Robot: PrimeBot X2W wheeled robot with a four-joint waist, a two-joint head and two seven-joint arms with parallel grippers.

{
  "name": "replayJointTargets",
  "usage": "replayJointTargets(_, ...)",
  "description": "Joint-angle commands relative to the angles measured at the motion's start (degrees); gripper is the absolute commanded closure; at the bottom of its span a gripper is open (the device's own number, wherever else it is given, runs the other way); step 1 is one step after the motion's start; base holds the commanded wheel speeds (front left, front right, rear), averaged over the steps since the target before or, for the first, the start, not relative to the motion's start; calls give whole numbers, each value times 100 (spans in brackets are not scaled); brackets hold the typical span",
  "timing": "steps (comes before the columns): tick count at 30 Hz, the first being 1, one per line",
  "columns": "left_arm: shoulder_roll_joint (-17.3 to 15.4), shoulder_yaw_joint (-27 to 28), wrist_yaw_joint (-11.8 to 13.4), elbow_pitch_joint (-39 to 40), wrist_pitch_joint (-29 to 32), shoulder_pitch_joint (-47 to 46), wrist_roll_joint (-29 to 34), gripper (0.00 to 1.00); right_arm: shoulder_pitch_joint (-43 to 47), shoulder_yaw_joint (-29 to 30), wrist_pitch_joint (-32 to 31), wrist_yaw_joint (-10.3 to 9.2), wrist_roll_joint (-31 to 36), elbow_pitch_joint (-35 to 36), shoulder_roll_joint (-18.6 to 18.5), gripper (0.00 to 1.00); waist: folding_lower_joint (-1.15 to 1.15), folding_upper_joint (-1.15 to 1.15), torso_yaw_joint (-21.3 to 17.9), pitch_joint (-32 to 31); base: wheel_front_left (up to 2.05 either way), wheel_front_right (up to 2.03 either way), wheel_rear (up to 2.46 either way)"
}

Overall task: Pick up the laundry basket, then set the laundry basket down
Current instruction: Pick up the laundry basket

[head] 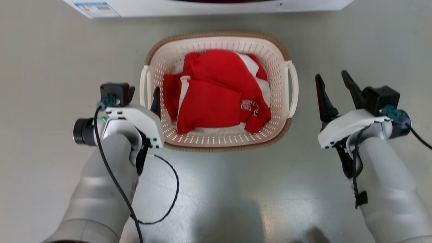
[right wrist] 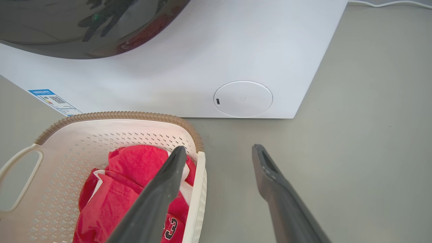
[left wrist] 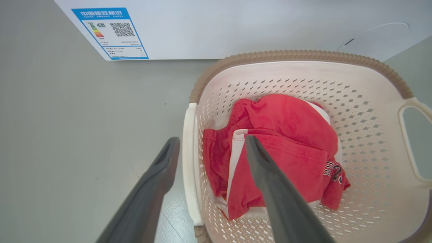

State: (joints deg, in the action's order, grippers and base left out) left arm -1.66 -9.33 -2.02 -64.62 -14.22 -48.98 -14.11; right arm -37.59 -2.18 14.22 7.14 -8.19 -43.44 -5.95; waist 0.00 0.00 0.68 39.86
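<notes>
Both jaws spread: left astride the left handle of the laundry basket, right near the right handle. Basket on the floor by the washing machine; gripping, lifting, setting down all ahead.

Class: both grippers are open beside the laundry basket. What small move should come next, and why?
Probably shift the right gripper inward until it straddles the right handle of the laundry basket: it stands apart from it, while the left gripper straddles the left handle.
</notes>
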Motion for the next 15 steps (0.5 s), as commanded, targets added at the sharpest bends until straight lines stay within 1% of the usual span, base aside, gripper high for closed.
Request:
replayJointTargets(1, -126, 89, 68, 6, -64, -111, -15, 0, -17, -142, 78, 35, 2, 69, 91, 0, 0, 0, 7, 186, 0, 0, 0)
replayJointTargets(15, -147, -30, 155, -321, -76, -876, 2, 0, -442, -365, 78, 35, -126, -173, 137, 0, 0, 0, 114, 898, 0, 0, 0)
